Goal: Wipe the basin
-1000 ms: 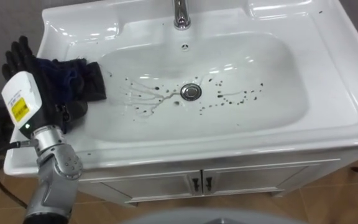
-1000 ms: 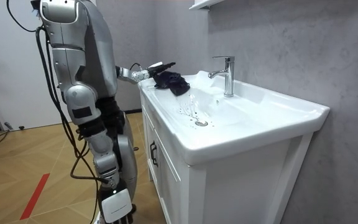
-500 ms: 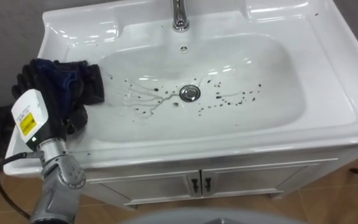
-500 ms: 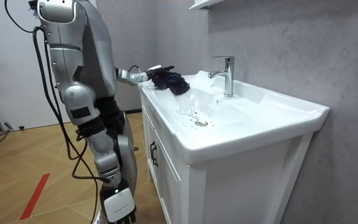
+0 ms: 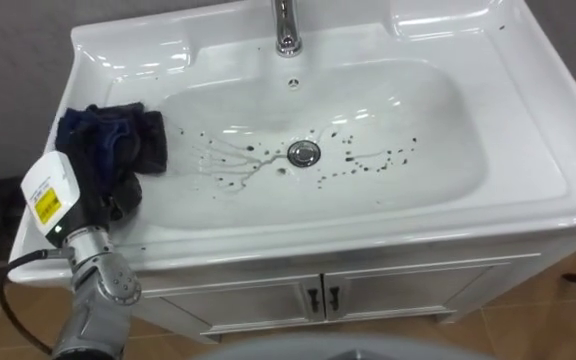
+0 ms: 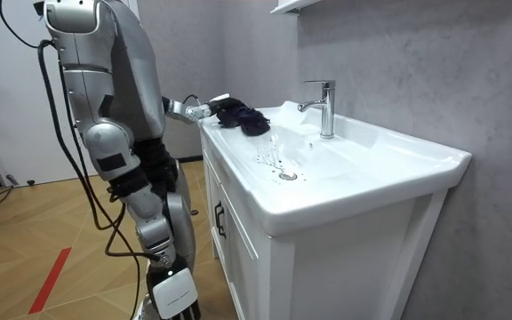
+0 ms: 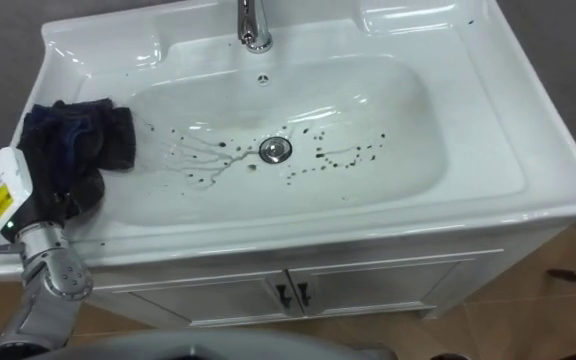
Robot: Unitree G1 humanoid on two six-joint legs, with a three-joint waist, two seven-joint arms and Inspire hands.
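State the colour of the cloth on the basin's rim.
Dark navy cloth, nearly black; clearest in the left eye view.

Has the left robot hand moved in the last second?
Yes. The left robot hand has shifted slightly at the front left rim of the basin, by the dark cloth.

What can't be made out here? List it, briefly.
- Left hand grip: eye views, the dark cloth covers it.
- Faucet top: eye views, cut off by the upper edge.
- Dark specks in the basin: room view, too small to tell apart.
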